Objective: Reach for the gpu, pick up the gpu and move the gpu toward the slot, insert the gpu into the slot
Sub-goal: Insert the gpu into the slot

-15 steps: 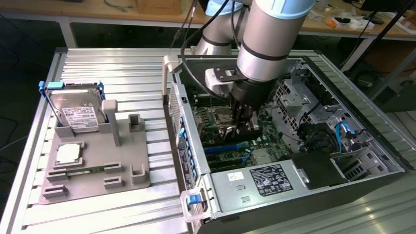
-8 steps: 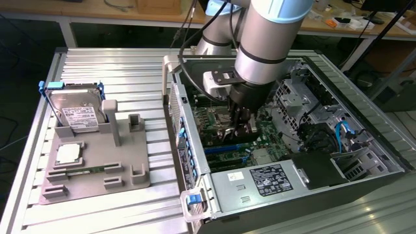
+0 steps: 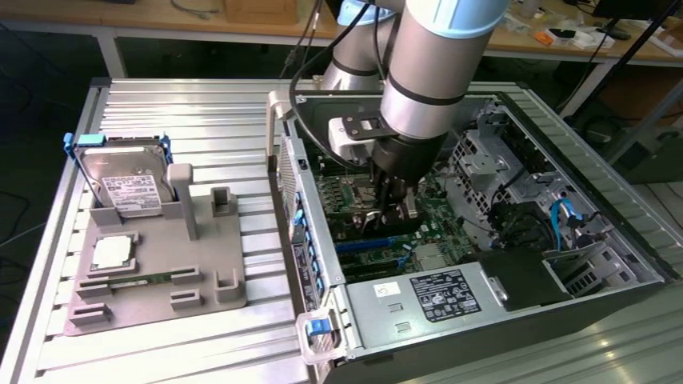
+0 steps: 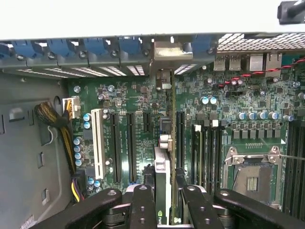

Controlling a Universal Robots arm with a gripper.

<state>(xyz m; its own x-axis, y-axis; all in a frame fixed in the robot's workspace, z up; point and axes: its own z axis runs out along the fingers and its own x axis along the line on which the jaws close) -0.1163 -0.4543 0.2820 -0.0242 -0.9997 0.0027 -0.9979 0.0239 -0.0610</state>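
Jaws are clamped on the gpu (image 3: 386, 226). In the exterior view the arm (image 3: 427, 72) reaches down into the open case (image 3: 609, 200), and the gpu stands on its edge low over the green board (image 3: 347, 196). A hard drive (image 3: 128, 188) stands in a grey holder (image 3: 160, 272) on the table (image 3: 192, 104) beside the case. In the wrist view the gpu (image 4: 163, 186) stands between black slots (image 4: 131, 143), its silver bracket (image 4: 167, 50) at the case wall. I cannot tell if it is all the way in.
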